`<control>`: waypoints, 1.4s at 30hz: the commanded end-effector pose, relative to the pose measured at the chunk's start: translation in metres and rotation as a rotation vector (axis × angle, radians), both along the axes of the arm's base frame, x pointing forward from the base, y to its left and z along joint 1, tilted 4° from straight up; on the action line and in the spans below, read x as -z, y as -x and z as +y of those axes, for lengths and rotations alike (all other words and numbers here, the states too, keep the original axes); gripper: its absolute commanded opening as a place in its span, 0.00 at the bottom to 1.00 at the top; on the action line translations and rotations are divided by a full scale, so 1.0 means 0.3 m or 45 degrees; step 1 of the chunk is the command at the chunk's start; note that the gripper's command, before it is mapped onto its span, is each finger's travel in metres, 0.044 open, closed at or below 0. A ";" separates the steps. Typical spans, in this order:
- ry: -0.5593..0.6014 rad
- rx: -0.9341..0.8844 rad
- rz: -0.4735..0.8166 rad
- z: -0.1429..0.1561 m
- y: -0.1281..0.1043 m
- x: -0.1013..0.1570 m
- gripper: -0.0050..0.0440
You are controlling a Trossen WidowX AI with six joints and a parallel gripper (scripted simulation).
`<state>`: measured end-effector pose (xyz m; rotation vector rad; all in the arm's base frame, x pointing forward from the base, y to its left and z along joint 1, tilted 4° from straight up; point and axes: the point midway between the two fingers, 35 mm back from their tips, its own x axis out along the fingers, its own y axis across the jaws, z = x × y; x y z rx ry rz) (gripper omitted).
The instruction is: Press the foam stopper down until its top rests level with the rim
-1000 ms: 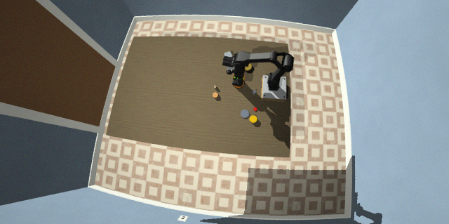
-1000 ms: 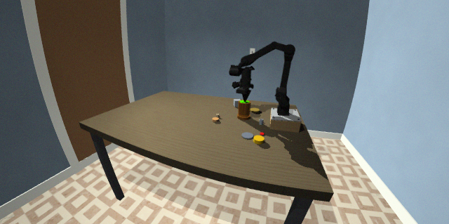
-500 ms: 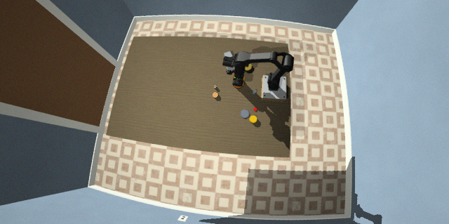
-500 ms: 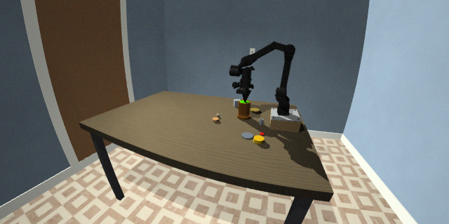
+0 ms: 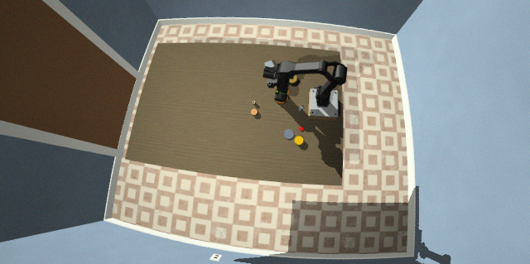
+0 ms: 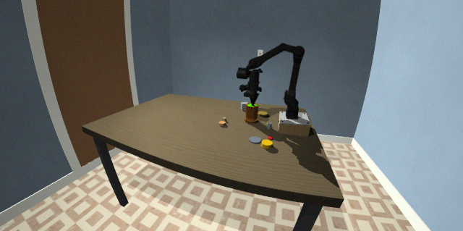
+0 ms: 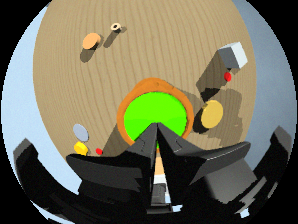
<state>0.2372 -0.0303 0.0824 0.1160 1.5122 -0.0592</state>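
A brown-orange jar (image 6: 252,115) (image 5: 282,103) (image 7: 128,104) stands upright on the table, left of the robot base. Its bright green foam stopper (image 6: 252,106) (image 7: 149,115) shows as a thin band standing a little above the rim. My gripper (image 6: 253,101) (image 5: 281,95) (image 7: 156,126) is shut with nothing between the fingers. It points straight down over the middle of the stopper, with its tips at or just above the foam's top. From above, the gripper hides most of the jar.
The robot base (image 5: 325,104) (image 6: 294,122) is to the right of the jar. A grey cube (image 6: 244,106) (image 7: 234,55) and a yellow disc (image 5: 293,79) (image 6: 263,114) (image 7: 212,115) lie close behind the jar. An orange disc (image 5: 253,112) (image 6: 222,123), a grey disc (image 5: 288,133) (image 6: 255,139) and another yellow disc (image 5: 299,140) (image 6: 267,143) lie further forward.
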 end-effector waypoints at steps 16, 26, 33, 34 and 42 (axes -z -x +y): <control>0.002 0.003 -0.025 0.001 -0.004 -0.008 0.10; 0.002 0.003 -0.025 0.001 -0.004 -0.005 0.10; 0.002 0.003 -0.025 0.001 -0.003 -0.002 0.10; 0.002 0.003 -0.025 0.001 -0.003 -0.001 0.10; 0.002 0.003 -0.025 0.001 -0.002 0.001 0.10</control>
